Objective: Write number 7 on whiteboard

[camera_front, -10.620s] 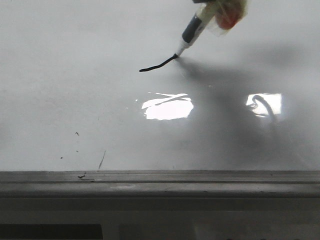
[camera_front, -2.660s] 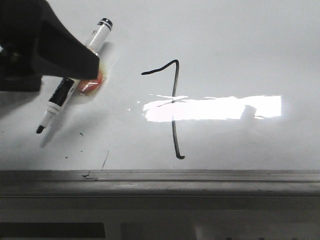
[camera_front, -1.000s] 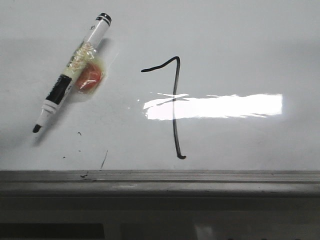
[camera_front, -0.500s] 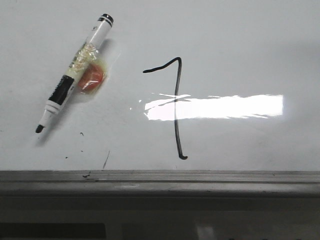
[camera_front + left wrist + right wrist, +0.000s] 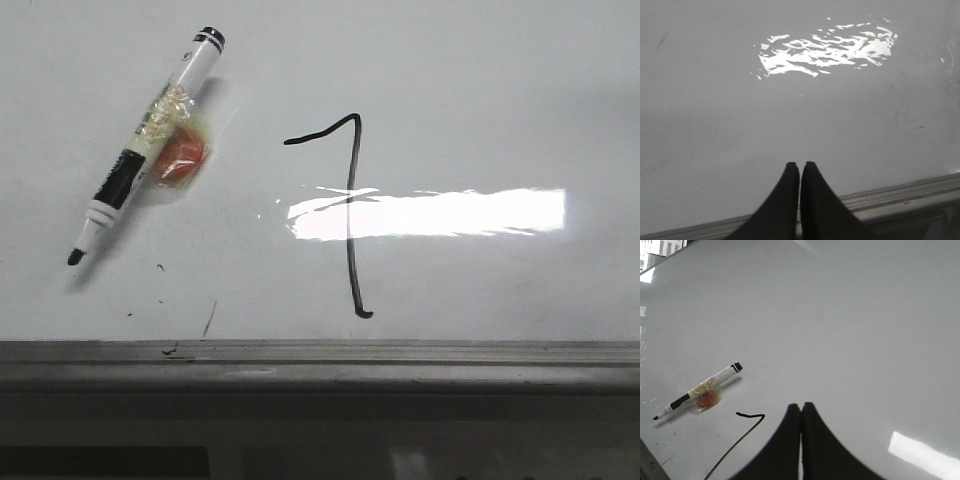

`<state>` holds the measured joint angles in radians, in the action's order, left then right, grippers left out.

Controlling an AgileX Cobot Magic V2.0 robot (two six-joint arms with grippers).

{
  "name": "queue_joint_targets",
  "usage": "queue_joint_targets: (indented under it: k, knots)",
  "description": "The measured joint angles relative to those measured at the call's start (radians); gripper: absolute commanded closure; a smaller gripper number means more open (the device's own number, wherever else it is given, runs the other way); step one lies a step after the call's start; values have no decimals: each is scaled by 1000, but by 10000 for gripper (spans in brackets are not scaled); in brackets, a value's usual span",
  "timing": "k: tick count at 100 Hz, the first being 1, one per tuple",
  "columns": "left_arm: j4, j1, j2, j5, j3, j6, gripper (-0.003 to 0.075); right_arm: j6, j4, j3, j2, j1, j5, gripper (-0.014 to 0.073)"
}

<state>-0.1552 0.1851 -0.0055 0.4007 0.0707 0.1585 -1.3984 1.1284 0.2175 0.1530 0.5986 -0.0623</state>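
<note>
There's the number 7 (image 5: 350, 215), drawn in black mid-whiteboard (image 5: 480, 90), its stem crossing the bright glare! To its left lies the uncapped marker (image 5: 143, 148), nobody holding it. Left gripper (image 5: 799, 166) is clenched tight on nothing; right gripper (image 5: 801, 407) likewise, poised above the board.

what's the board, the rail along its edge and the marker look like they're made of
The whiteboard looks like glossy coated or laminated sheet: it throws a sharp bright glare. The rail along its near edge looks like dull grey metal, probably aluminium, with long straight ridges. The marker looks like smooth white and black plastic, with clear crinkled tape wrapped around its middle over an orange-red lump I can't identify.
</note>
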Motion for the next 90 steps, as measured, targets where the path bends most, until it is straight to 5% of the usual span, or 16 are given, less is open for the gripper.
queue_joint_targets:
  k: [90]
  knots:
    - [1, 0, 0, -78, -71, -3, 741, 0, 2, 0, 0, 0, 0, 657]
